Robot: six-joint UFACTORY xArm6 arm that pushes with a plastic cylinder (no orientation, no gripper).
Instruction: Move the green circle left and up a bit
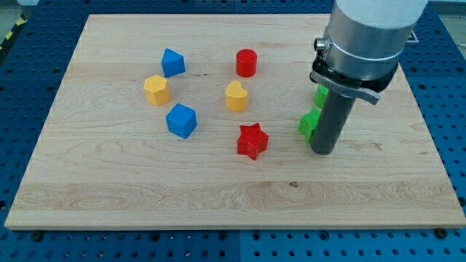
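My tip (323,151) rests on the board at the view's right, at the end of the dark rod. A green block (309,123) sits just left of the rod, touching or nearly touching it; its shape is partly hidden. A second green block (320,95) shows above it, mostly hidden behind the rod and the arm, so I cannot tell which one is the circle. The red star (252,140) lies further left of the tip.
On the wooden board (109,182): a red cylinder (246,62), a yellow heart (236,96), a blue triangular block (172,62), a yellow hexagon (156,89) and a blue cube (181,120). The arm's grey body (364,36) hangs over the upper right.
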